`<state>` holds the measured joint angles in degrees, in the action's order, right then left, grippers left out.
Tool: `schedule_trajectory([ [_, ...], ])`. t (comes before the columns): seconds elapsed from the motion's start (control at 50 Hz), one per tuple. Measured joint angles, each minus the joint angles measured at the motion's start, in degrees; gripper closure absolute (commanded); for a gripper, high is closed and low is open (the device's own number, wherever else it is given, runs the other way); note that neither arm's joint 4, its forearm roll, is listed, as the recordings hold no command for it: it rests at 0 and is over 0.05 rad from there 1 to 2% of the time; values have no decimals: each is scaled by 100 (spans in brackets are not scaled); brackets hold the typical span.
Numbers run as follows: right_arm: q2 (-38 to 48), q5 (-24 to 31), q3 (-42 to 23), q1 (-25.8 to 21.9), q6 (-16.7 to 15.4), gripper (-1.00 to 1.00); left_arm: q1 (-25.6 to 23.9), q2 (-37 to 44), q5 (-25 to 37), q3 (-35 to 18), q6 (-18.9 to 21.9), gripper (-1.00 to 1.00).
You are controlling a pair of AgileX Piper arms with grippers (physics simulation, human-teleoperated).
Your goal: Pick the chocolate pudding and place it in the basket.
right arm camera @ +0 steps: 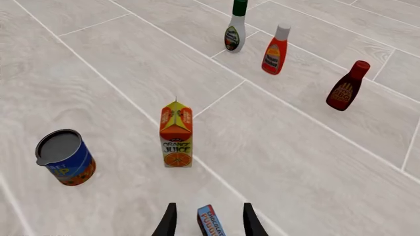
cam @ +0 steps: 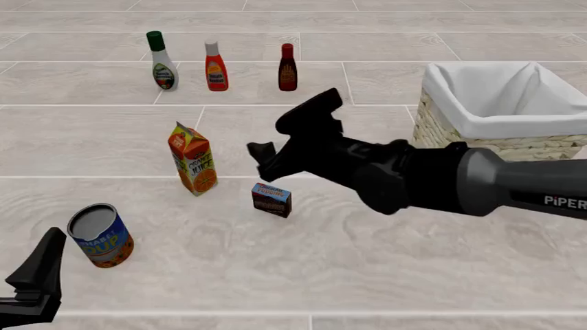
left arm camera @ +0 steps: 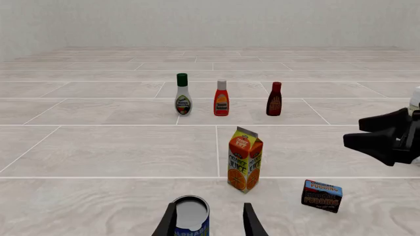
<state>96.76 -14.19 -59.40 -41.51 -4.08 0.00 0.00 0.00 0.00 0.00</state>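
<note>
Right gripper (cam: 266,148) spread wide, hovering just above chocolate pudding (cam: 271,199), box below its fingers (right arm camera: 169,222). Left gripper (left arm camera: 208,221) released, soup can (left arm camera: 191,215) ahead of fingers, contact unclear.

You get bright, even, flat light; only faint soft shadows beneath objects; no glare; sharp focus throughout.

Front overhead; wrist views share juice carton (left arm camera: 245,160).
</note>
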Motion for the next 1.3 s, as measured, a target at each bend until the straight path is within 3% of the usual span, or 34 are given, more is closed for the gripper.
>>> schedule_trajectory([
  [0.72,370,1559,-1120,96,-18,-100,0,0,0,0,0,-100],
  [1.3,843,1903,-1367,74,223,-100,0,0,0,0,0,-100],
])
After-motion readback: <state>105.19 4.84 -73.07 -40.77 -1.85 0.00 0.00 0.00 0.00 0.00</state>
